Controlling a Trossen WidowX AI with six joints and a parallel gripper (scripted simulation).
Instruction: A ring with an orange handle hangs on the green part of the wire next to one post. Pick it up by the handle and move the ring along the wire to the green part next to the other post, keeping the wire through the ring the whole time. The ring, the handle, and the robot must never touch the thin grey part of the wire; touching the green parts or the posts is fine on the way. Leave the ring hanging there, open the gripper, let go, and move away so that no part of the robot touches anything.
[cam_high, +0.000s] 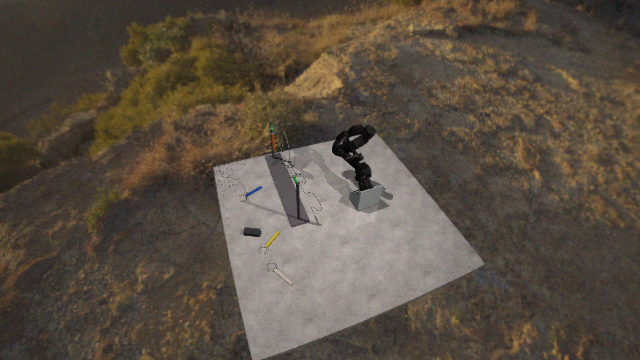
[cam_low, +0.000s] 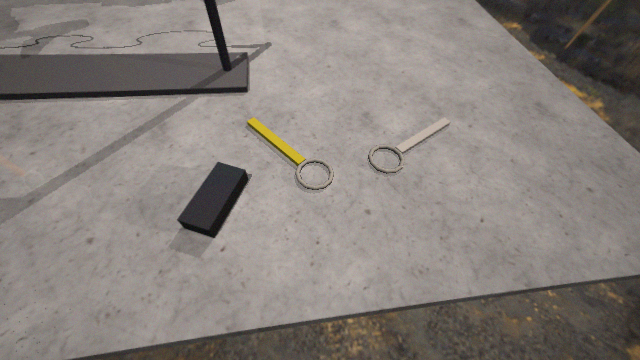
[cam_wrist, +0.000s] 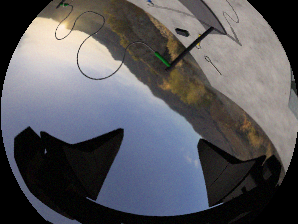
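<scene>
The orange handle (cam_high: 273, 143) hangs at the far post, just under that post's green wire part (cam_high: 271, 129); its ring is too small to make out. The thin grey wire (cam_wrist: 102, 78) curls from there to the green part (cam_high: 295, 179) (cam_wrist: 161, 58) on the near post (cam_high: 298, 200) (cam_low: 217, 35) (cam_wrist: 190, 47). My gripper (cam_high: 338, 146) (cam_wrist: 162, 139) is open and empty. It sits on the folded arm to the right of the wire, well apart from it, and points up toward the sky.
The posts stand on a dark base plate (cam_high: 282, 190) (cam_low: 120, 75). On the table lie a blue-handled ring (cam_high: 253, 191), a yellow-handled ring (cam_high: 272, 239) (cam_low: 277, 142), a pale-handled ring (cam_high: 281, 275) (cam_low: 422, 136) and a black block (cam_high: 252, 231) (cam_low: 214, 198). The arm's grey base (cam_high: 367, 197) stands right of the wire.
</scene>
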